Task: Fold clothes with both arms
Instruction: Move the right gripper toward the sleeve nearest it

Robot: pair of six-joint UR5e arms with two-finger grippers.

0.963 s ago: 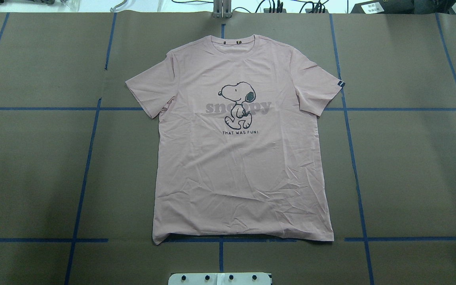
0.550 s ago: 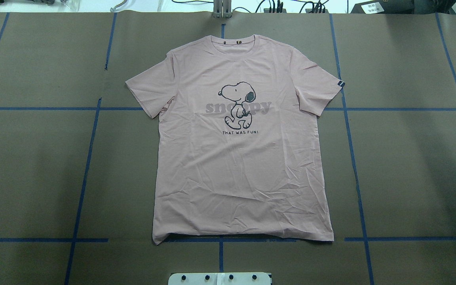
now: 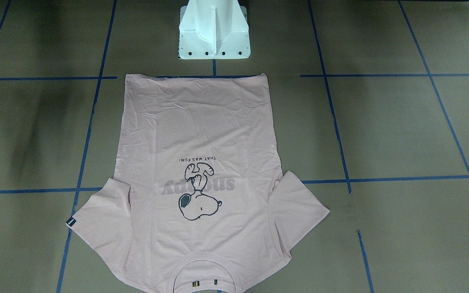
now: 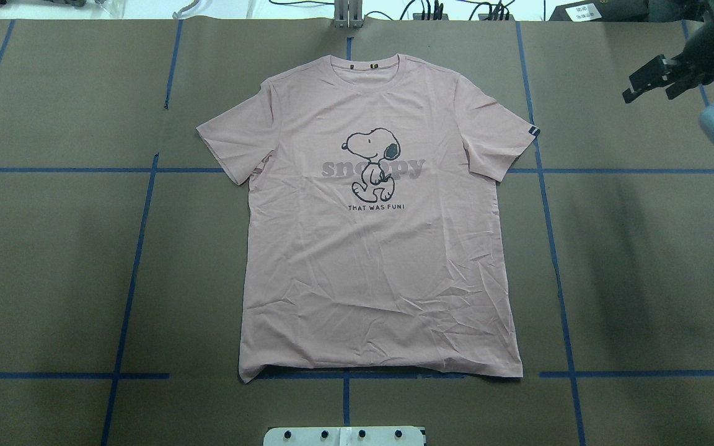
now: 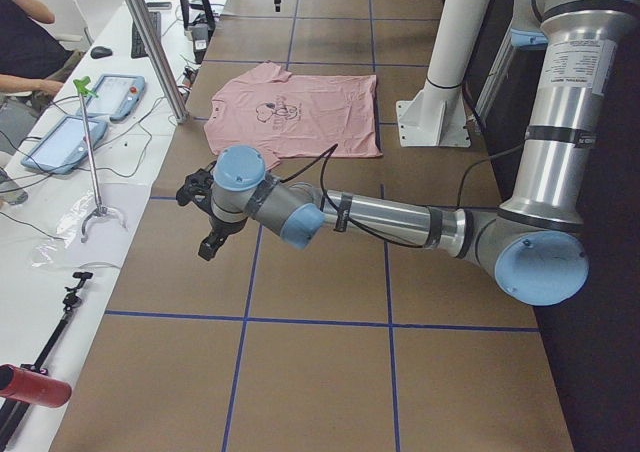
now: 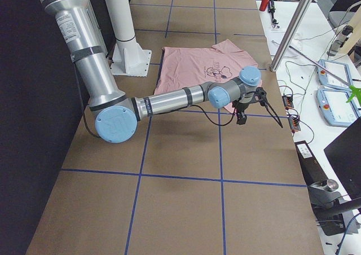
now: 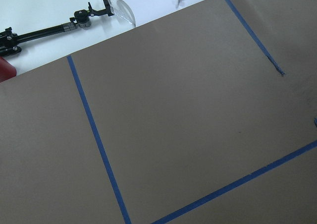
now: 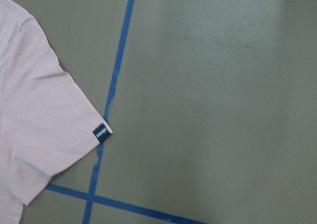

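Well, your right pincer point(image 4: 648, 91) hangs with its jaws apart and empty over bare brown surface point(image 4: 630, 248), near the far edge. Inward from it the pink T-shirt point(image 4: 375, 266) lies flat, print up. The tagged sleeve point(image 8: 49, 125) is its nearest part, clear of the pincer, with only blue tape lines point(image 4: 549, 248) between. Your left pincer point(image 5: 205, 217) hangs out past the other sleeve over bare surface; its jaws are wide open. Beyond it, off the edge, lies a black pole point(image 7: 49, 30). A white pedestal point(image 3: 214, 32) stands just beyond the hem.
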